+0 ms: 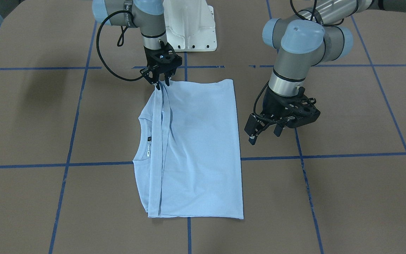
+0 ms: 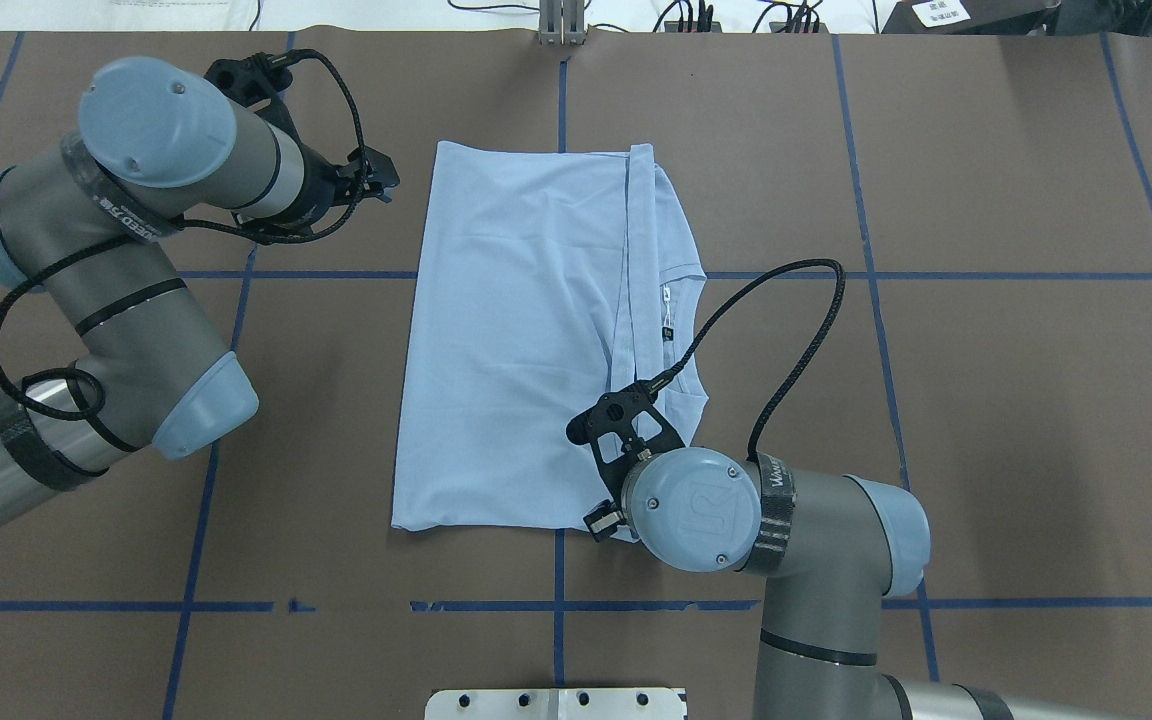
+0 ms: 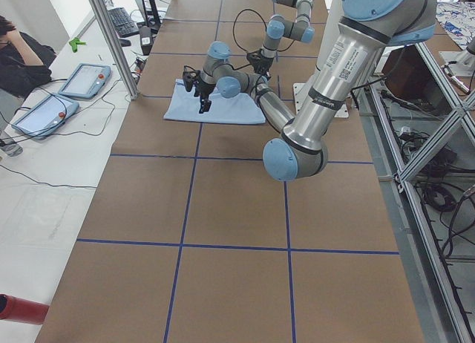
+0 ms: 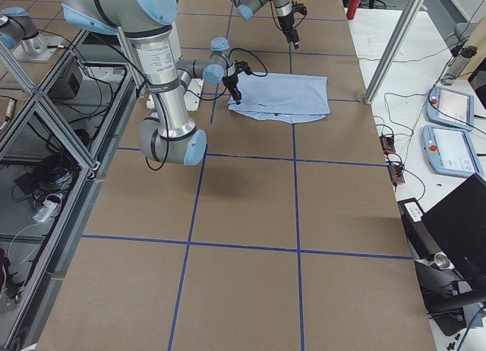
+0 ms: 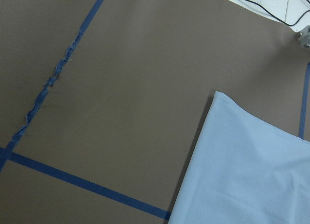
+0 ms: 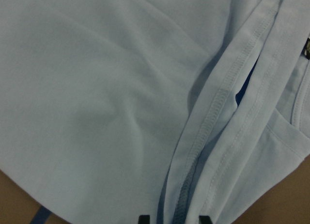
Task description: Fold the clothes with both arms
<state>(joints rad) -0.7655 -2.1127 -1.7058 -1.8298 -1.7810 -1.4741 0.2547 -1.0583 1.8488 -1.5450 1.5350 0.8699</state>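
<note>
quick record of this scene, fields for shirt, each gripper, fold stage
shirt: light blue T-shirt lying on the table, folded over itself, collar edge still exposed
right: right gripper at the shirt corner on the robot's side, fingertips either side of the hem; grip unclear
left: left gripper open, beside the opposite shirt edge, holding nothing
fold stage: partly folded

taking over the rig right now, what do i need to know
Right hand: open, fingertips either side of the doubled hem at the T-shirt's corner nearest the robot base, not clamped.
Left hand: open, above the bare table beside the shirt's folded edge, touching nothing.
Done: shirt lies flat, folded over so the hem sits near the collar.
Left: probably at least one more fold, and the hem layers look uneven.
</note>
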